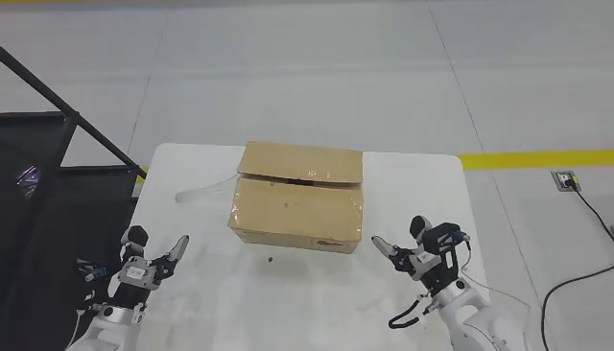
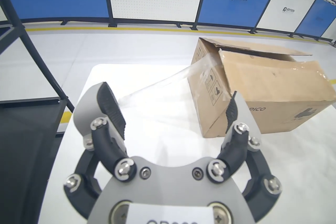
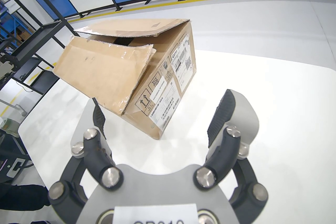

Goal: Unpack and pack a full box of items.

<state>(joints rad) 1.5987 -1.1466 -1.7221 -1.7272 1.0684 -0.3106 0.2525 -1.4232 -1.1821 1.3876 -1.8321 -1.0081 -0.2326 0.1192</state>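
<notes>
A brown cardboard box (image 1: 297,198) stands in the middle of the white table (image 1: 211,293), its two top flaps loosely down with a dark slit between them. A strip of clear tape (image 2: 162,83) trails from its left end onto the table. My left gripper (image 1: 157,246) is open near the front left corner, well apart from the box (image 2: 262,88). My right gripper (image 1: 399,242) is open at the front right, a short way from the box (image 3: 136,70). Nothing is between either pair of fingers. The box's contents are hidden.
A black metal rack (image 1: 38,188) stands close against the table's left side. A cable and a floor socket (image 1: 564,180) lie on the floor to the right. Bare tabletop stretches in front of the box.
</notes>
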